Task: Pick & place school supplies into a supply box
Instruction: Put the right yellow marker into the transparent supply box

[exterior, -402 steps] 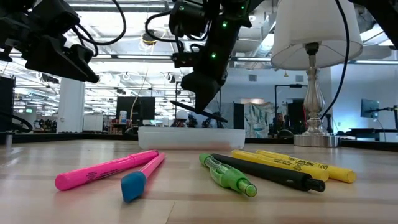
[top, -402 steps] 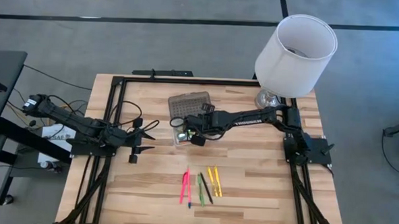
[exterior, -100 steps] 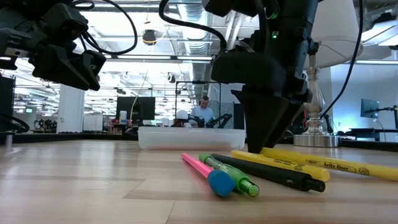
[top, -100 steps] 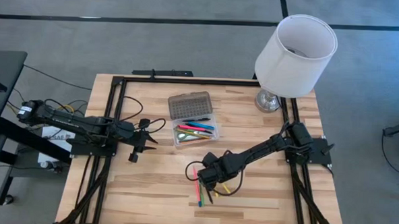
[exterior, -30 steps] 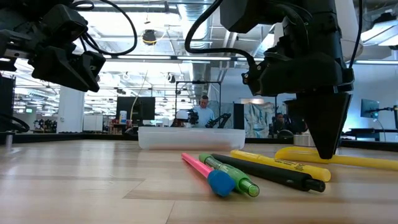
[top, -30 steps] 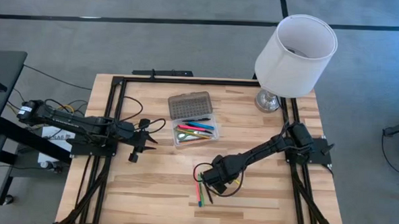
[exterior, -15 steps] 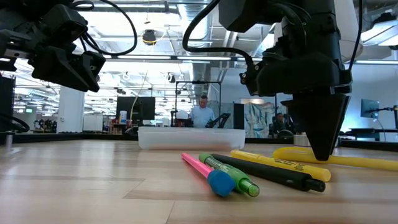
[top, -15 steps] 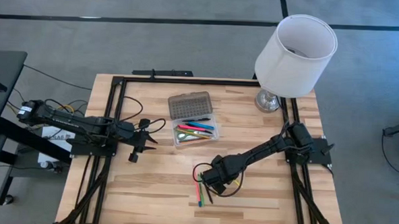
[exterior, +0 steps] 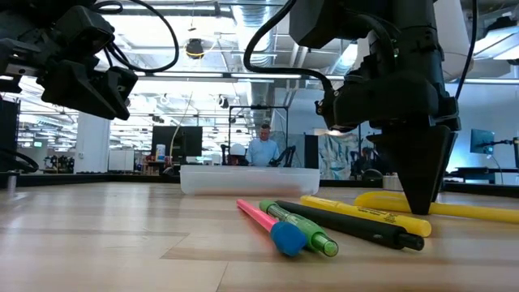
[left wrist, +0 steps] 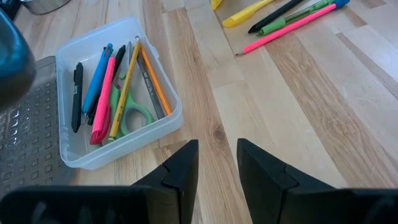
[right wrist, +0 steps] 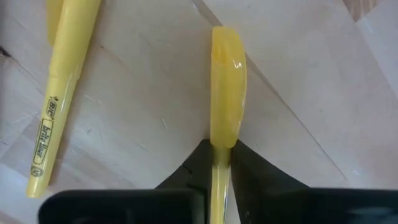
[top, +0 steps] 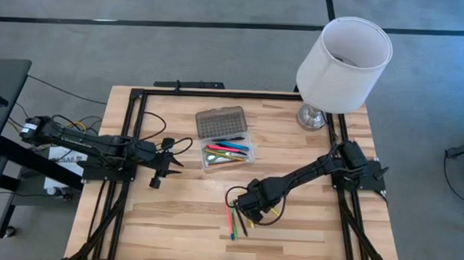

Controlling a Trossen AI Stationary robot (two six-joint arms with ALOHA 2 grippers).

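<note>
The clear supply box stands at mid-table with its ribbed lid swung open to the far side; it holds pens, pencils and green-handled scissors. Near the front edge lie a pink pen, a green one, a black one and a yellow highlighter. My right gripper points down, shut on a second yellow pen beside them. My left gripper hovers open at the table's left, with nothing between its fingers. My right gripper pinches the yellow pen's thin barrel between its two fingers, just behind the wider cap. The fingers come from above, pointing down, and stand across the pen. The pen lies flat on the table.
A white lamp stands on its base at the far right corner. A black frame runs along the table's left, right and far edges. Bare wood shows left of the loose pens.
</note>
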